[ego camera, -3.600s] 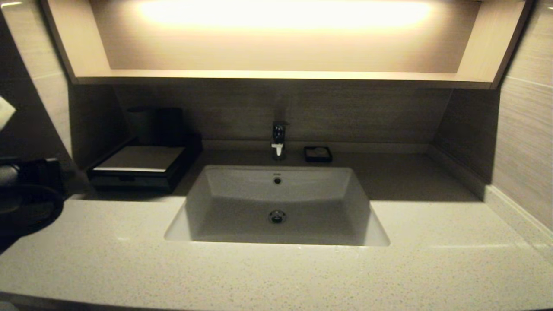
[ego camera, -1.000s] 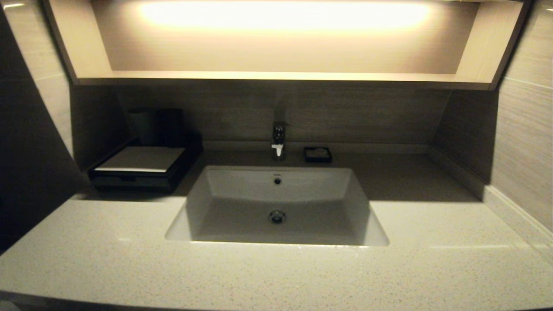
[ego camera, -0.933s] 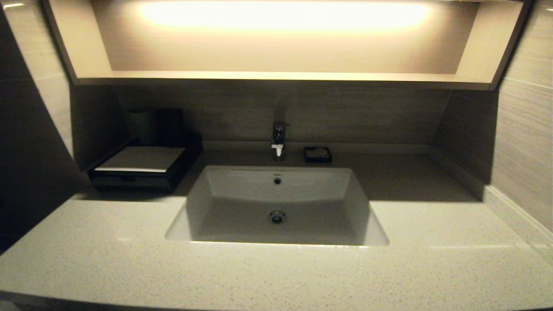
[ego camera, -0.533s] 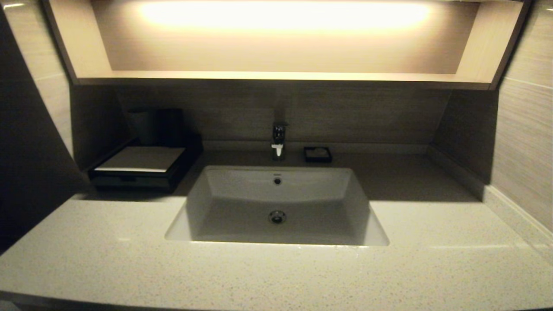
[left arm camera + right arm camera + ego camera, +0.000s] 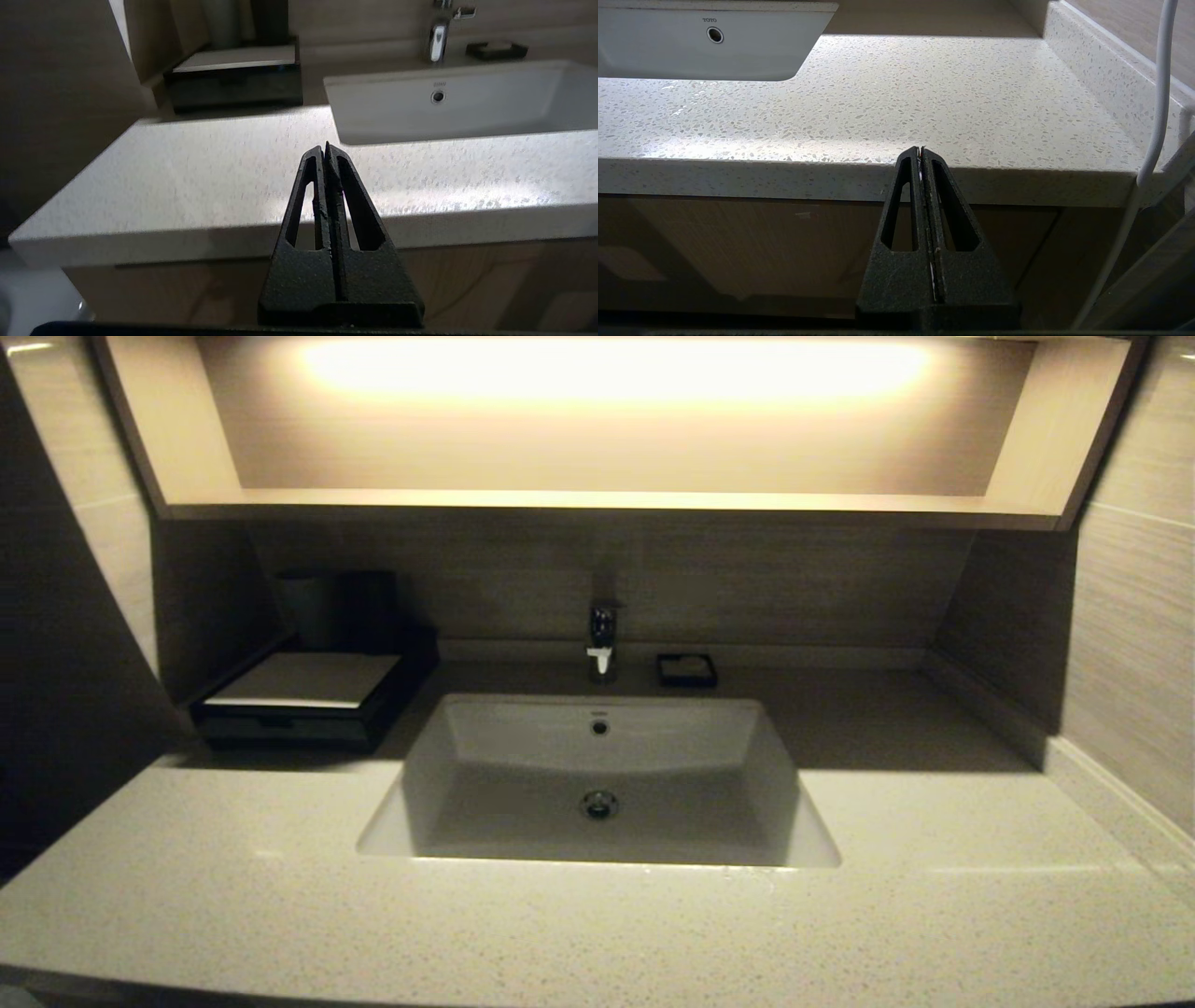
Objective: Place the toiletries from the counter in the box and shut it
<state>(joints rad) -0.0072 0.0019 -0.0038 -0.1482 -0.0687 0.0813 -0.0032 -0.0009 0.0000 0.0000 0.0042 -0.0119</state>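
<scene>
The black box (image 5: 299, 700) with a pale flat top stands at the back left of the speckled counter (image 5: 233, 896), its front drawer shut; it also shows in the left wrist view (image 5: 236, 79). No toiletry packets are in view. My left gripper (image 5: 324, 148) is shut and empty, held low in front of the counter's front edge, left of the basin. My right gripper (image 5: 921, 150) is shut and empty, low in front of the counter's front edge, right of the basin. Neither gripper shows in the head view.
A white sunken basin (image 5: 597, 784) sits mid-counter with a tap (image 5: 602, 639) behind it. A tiny black square dish (image 5: 687, 669) stands right of the tap. Dark tumblers (image 5: 336, 607) stand behind the box. A white cable (image 5: 1155, 116) hangs at the right.
The left arm, seen at the left edge of the head view 3.6 s ago, has drawn back out of that view. Nothing else has moved.
</scene>
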